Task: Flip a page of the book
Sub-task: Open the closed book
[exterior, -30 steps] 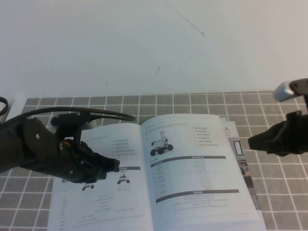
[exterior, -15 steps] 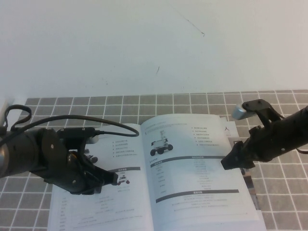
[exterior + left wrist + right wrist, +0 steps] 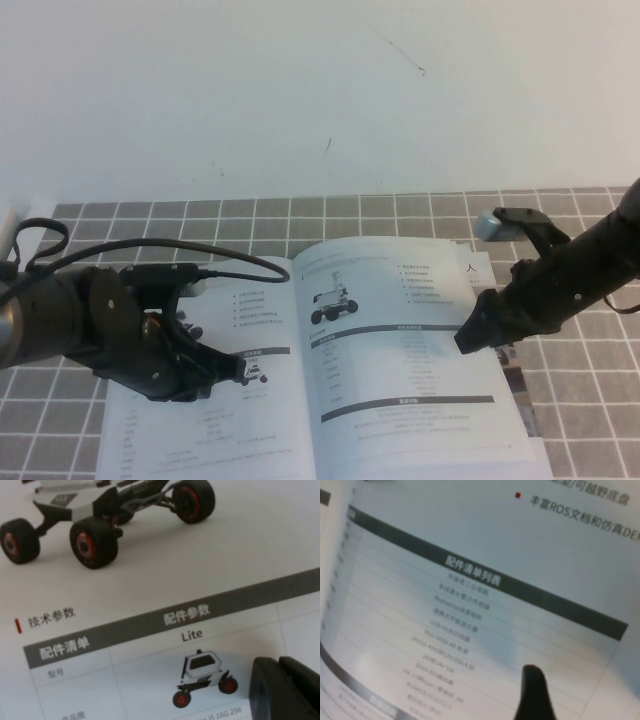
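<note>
left gripper (image 3: 238,370) rests closed on the book (image 3: 330,370); right gripper (image 3: 468,338), jaws unreadable, over the page (image 3: 400,350).

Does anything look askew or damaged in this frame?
Nothing is damaged. The book lies open and flat; a brochure pokes out beneath its right edge. The left gripper rests on the left page; the right gripper is over the right page.

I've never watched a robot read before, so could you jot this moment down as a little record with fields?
surface: grey tiled mat
book: lying open and flat
left gripper: shut, tip down on the left-hand page by a small white rover picture
right gripper: low over the right-hand page near its outer edge; holds nothing
page turned: not yet
</note>
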